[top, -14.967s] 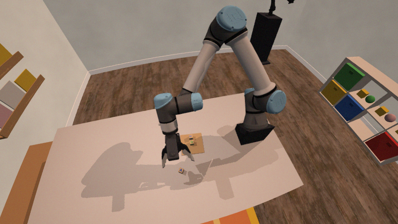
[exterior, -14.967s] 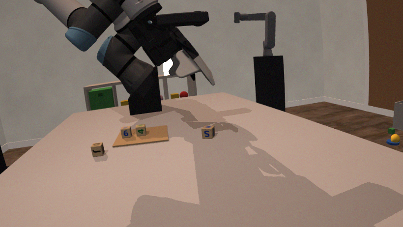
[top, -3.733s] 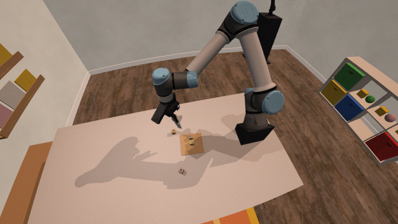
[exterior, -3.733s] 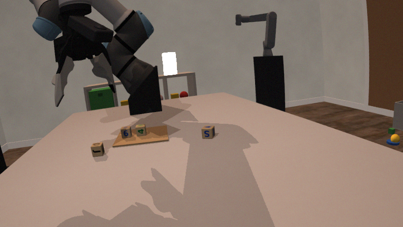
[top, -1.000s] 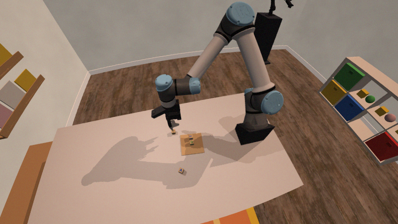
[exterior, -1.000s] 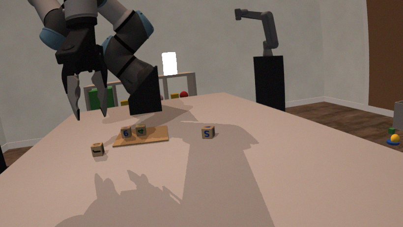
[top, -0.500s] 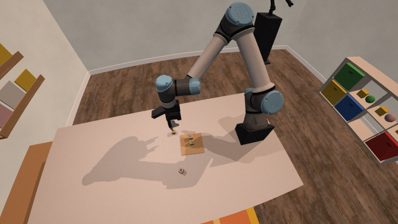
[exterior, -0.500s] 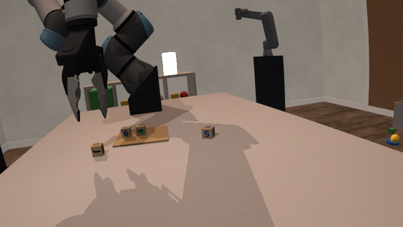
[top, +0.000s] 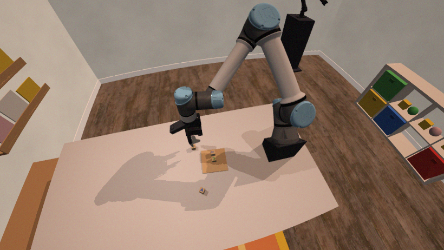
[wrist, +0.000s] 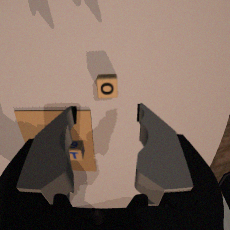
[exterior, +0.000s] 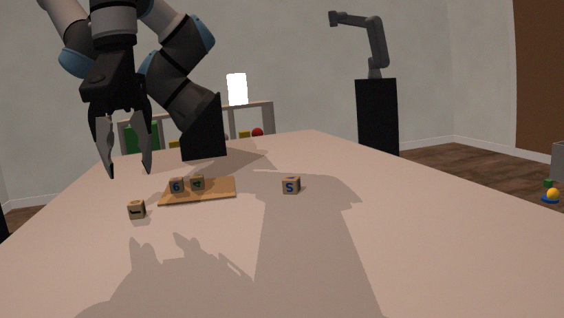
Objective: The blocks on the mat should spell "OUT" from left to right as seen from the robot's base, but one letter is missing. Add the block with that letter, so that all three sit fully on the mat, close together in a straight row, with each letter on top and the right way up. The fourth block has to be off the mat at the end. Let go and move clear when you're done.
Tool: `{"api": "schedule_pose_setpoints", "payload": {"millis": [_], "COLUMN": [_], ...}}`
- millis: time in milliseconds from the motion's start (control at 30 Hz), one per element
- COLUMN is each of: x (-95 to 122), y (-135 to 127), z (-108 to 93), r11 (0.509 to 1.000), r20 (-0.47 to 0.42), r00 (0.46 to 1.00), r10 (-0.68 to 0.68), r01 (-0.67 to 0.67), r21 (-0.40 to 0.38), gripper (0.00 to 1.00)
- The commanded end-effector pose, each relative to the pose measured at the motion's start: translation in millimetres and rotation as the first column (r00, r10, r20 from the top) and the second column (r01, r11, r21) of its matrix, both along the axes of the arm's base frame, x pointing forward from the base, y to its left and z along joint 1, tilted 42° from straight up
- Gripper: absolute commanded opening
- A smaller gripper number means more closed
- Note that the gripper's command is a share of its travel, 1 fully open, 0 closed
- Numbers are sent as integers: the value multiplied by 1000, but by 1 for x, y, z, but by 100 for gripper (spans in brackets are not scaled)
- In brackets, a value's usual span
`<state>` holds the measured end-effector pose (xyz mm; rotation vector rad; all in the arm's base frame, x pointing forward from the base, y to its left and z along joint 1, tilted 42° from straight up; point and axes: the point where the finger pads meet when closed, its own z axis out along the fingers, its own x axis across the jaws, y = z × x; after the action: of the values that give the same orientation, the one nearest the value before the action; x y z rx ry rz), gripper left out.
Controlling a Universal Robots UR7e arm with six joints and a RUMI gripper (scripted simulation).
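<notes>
A wooden block with O on top (wrist: 107,86) lies on the table just off the mat's edge; it also shows in the exterior and top views (exterior: 135,208) (top: 194,147). The tan mat (exterior: 197,191) carries two blocks side by side (exterior: 176,184) (exterior: 197,182). One of them shows a T on top in the wrist view (wrist: 74,150), half hidden by a finger. A fourth block (exterior: 290,184) lies well off the mat. My gripper (exterior: 128,173) is open and empty, above the table close to the O block.
The arm's dark base (exterior: 203,130) stands behind the mat. A black pedestal with a second small arm (exterior: 377,114) is beside the table's far right. Shelves with coloured boxes (top: 403,118) stand on the floor away from the table.
</notes>
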<state>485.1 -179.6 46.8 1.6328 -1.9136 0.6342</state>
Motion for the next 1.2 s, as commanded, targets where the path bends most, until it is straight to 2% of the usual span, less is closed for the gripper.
{"api": "schedule_pose_setpoints", "payload": {"millis": [0, 567, 1167], "x": [0, -2, -3], "y": [-6, -19, -22], "z": [-6, -22, -26], "r11": [1000, 1000, 1000], "r20": [1, 1, 1], "r00": [1000, 1000, 1000], "r10": [1, 1, 1], "r01": [-1, -1, -1], "r21": [0, 0, 0], "gripper": [37, 37, 37]}}
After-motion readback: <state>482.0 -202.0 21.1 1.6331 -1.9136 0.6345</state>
